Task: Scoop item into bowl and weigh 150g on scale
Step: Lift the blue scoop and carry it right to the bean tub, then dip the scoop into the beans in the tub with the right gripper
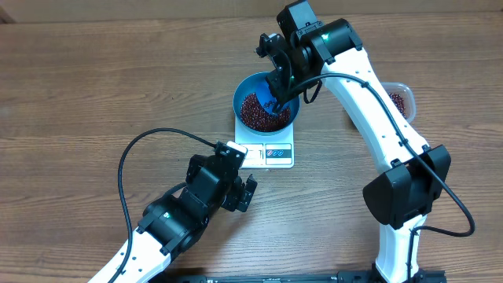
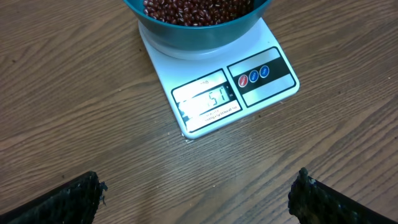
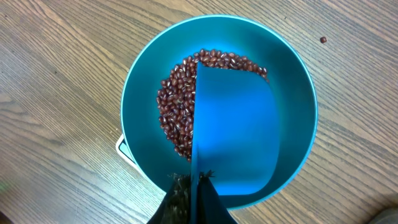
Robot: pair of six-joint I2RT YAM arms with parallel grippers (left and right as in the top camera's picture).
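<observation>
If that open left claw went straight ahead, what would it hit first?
Likely the scale, at its display end, though the left gripper might touch the table just short; depth is unclear.

Scale (image 1: 271, 153) at mid-table (image 1: 94, 94); display (image 2: 205, 99) along its front edge, buttons (image 2: 255, 74) to the display's right. Bowl (image 1: 242, 90) on the scale, behind the display. Beans (image 1: 253, 112) in the bowl. Scoop (image 3: 236, 137) inside the bowl, over part of the beans, its near end in the right gripper (image 3: 193, 186) at the rim. Tub (image 1: 401, 98) right of the bowl, partly behind the right arm (image 1: 377, 110). Left gripper (image 2: 199, 190) before the scale, apart from it. Stray bean (image 3: 323, 40) on the table beside the bowl.
</observation>
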